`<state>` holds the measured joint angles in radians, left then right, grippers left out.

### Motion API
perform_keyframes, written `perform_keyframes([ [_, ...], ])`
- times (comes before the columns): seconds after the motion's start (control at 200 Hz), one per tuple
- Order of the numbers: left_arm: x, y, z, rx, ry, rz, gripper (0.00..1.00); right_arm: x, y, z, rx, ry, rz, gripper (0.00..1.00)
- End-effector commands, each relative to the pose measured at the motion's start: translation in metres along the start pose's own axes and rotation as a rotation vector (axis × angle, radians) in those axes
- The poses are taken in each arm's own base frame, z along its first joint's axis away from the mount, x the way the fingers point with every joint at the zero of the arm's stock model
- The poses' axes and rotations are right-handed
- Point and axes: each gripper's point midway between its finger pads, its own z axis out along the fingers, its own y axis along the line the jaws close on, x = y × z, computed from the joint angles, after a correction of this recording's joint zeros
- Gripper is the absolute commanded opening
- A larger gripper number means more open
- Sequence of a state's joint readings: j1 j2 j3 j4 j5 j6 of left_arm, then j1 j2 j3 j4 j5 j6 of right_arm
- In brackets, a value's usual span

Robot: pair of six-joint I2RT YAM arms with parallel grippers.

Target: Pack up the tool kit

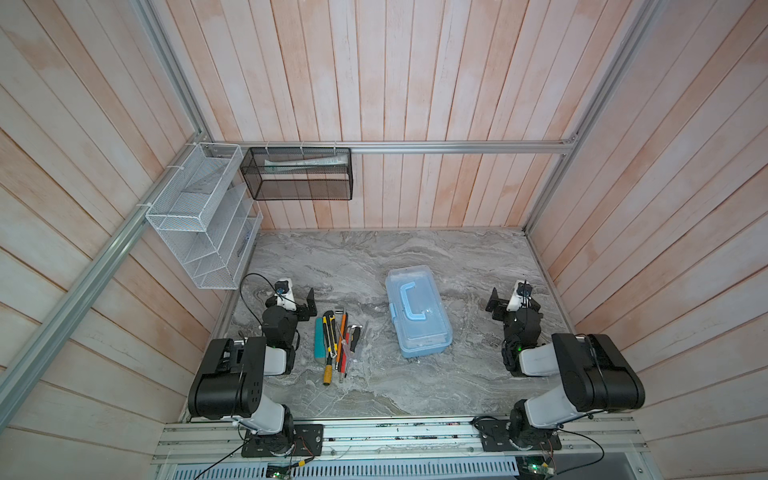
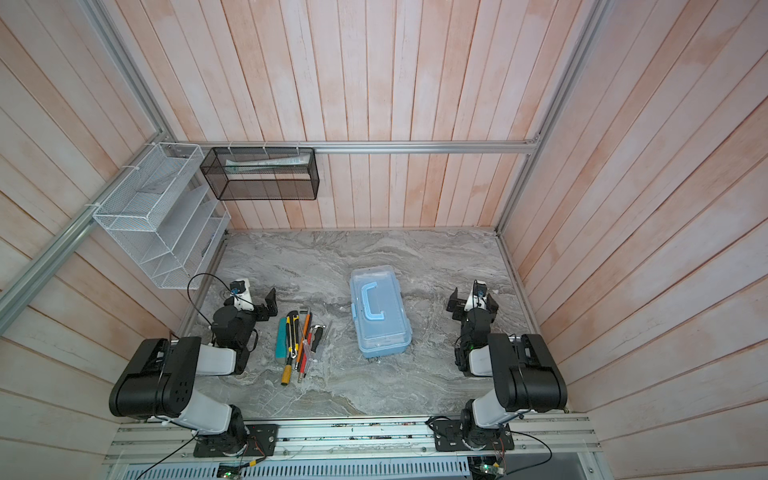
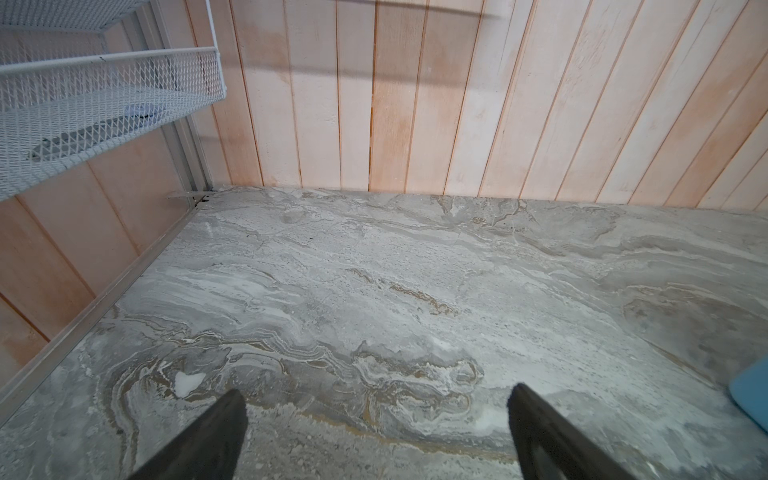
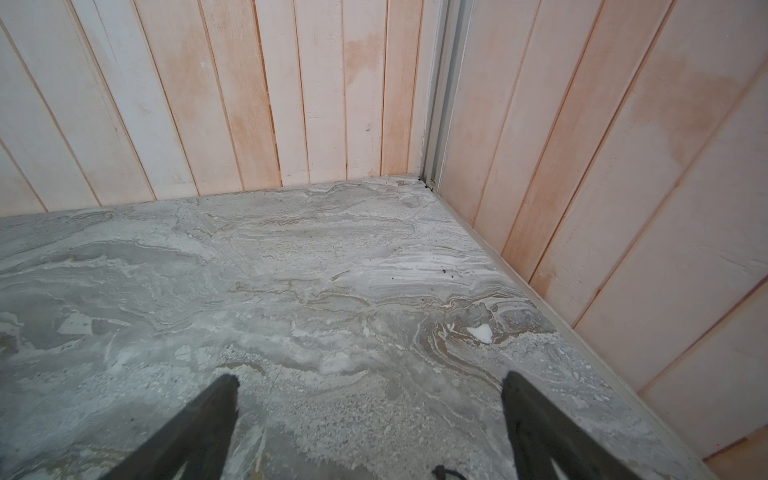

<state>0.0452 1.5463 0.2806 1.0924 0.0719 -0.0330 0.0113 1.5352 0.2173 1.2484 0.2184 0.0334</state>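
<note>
While left claw (image 3: pixel 378 390) and right claw (image 4: pixel 370 376) gape, the tool kit (image 1: pixel 417 311) lies between

Pair: left arm (image 1: pixel 232 374), right arm (image 1: pixel 590 370): black joint housings (image 1: pixel 224 386), pale grey link shells (image 1: pixel 270 411), thin black cables (image 1: pixel 242 291), white wrist camera mounts (image 1: pixel 286 293), black screwed base plates (image 1: pixel 309 436); green light (image 1: pixel 517 347) on right arm; left tool (image 3: pixel 378 395), right tool (image 4: pixel 370 380): dark tapered fingers (image 3: pixel 208 436)

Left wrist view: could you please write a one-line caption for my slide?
Open left gripper over the marble tabletop; white mesh rack and a tool kit corner at the frame edges.
</note>
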Motion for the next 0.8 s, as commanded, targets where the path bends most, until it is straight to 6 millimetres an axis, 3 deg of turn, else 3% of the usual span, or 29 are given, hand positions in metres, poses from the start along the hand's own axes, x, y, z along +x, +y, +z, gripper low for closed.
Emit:
perform_keyframes([
  [0.0,-0.0091,-0.0011,0.0022,0.009,-0.024,0.012,1.00,-0.0058,0.0010,0.0028,-0.006,-0.010,0.012,0.98],
  [0.795,-0.0088,-0.0014,0.0021,0.009,-0.023,0.013,1.00,-0.0057,0.0019,0.0040,-0.023,-0.005,0.016,0.98],
])
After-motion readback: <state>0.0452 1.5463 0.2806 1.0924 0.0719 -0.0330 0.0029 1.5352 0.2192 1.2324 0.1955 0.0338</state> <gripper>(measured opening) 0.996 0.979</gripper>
